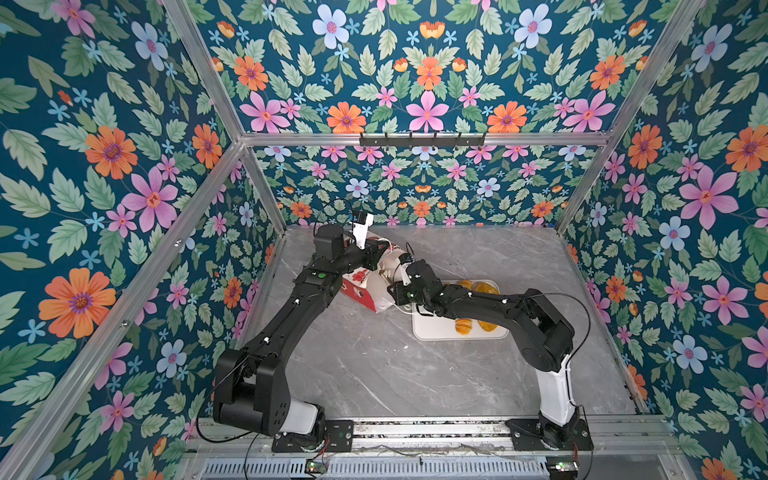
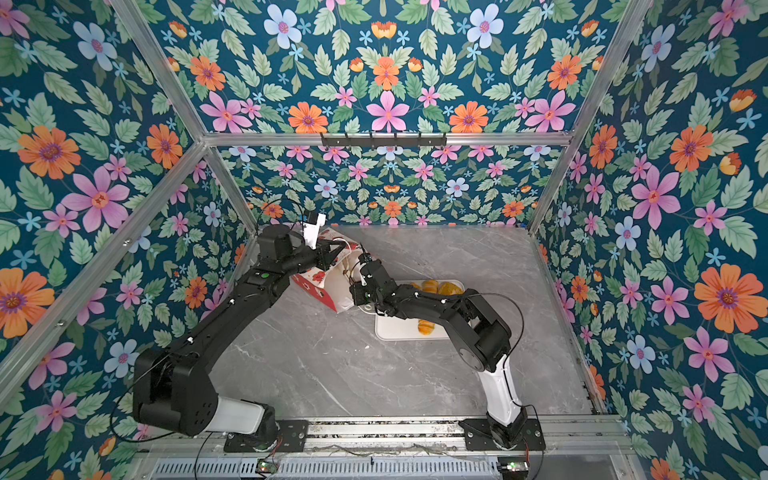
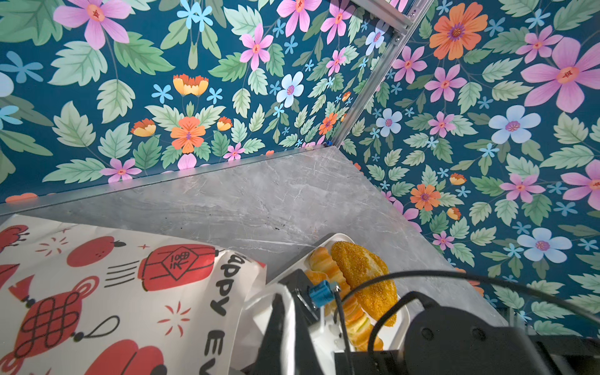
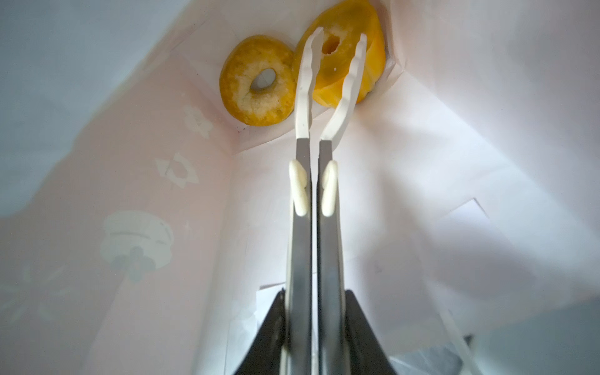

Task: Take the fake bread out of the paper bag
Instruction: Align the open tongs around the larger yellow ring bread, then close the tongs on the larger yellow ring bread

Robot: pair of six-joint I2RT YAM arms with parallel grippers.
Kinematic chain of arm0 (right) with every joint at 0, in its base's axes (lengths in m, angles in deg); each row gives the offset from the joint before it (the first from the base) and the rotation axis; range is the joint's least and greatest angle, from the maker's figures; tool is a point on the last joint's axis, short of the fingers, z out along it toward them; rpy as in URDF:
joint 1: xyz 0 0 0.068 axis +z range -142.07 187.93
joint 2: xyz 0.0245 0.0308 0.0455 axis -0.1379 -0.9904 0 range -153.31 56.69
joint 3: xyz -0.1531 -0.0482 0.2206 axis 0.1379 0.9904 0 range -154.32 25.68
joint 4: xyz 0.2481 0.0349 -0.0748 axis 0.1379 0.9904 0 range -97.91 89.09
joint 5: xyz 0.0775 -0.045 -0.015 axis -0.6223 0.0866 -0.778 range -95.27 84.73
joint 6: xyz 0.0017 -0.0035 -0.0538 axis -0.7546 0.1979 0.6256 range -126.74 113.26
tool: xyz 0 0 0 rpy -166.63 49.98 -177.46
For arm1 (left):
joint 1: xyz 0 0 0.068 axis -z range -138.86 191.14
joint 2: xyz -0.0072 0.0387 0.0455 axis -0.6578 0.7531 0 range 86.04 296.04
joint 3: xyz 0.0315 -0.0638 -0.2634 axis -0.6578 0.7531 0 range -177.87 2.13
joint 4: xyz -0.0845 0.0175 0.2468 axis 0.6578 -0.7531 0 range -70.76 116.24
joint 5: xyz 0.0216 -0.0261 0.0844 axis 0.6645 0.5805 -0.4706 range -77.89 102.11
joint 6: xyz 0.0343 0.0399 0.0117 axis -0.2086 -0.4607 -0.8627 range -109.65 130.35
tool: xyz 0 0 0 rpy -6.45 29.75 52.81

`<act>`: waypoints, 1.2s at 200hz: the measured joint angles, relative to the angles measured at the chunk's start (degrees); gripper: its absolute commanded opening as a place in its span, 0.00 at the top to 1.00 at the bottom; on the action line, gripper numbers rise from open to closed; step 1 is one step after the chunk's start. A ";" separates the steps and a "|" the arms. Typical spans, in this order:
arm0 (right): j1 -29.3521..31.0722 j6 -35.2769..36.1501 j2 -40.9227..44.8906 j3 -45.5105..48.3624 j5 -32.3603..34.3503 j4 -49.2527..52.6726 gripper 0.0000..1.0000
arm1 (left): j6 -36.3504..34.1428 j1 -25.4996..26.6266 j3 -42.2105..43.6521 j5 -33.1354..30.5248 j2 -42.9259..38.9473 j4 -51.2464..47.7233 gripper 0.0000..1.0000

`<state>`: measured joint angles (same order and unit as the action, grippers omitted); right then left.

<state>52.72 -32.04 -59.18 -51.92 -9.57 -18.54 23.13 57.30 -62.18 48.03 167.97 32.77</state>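
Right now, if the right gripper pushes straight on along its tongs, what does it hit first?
The glossy ring bun: the tongs held by the right gripper straddle it in the bottom corner of the paper bag. The pale bagel lies beside that line. Whether they touch yet is unclear.

The paper bag (image 3: 97, 292) shows red-and-white lantern prints; the bagel (image 4: 256, 104) seems mottled golden; the worktop (image 1: 374, 365) is grey marble.

Grey marble table (image 1: 374, 374), flat white tray (image 1: 432, 332) lying on it, flowered wallpaper (image 1: 124, 124) all around, aluminium frame bars (image 1: 199, 62), black hook rail (image 1: 422, 139).
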 measured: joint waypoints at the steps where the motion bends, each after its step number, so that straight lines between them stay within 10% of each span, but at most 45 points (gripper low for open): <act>1: 0.00 0.00 0.02 0.02 -0.02 0.02 0.86 | 0.02 0.00 0.00 0.00 0.00 0.02 1.00; 90: -0.04 -0.22 -0.31 0.35 -1.51 0.94 0.66 | -0.24 0.02 0.22 0.09 0.09 0.57 1.00; 240: -3.45 -7.52 -5.86 -3.93 -8.20 -3.98 0.63 | -0.98 0.00 0.24 0.81 -0.52 -0.17 1.00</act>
<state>49.27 -39.56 -65.04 -55.86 -17.77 -22.52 22.14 57.30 -61.94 48.84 167.44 32.59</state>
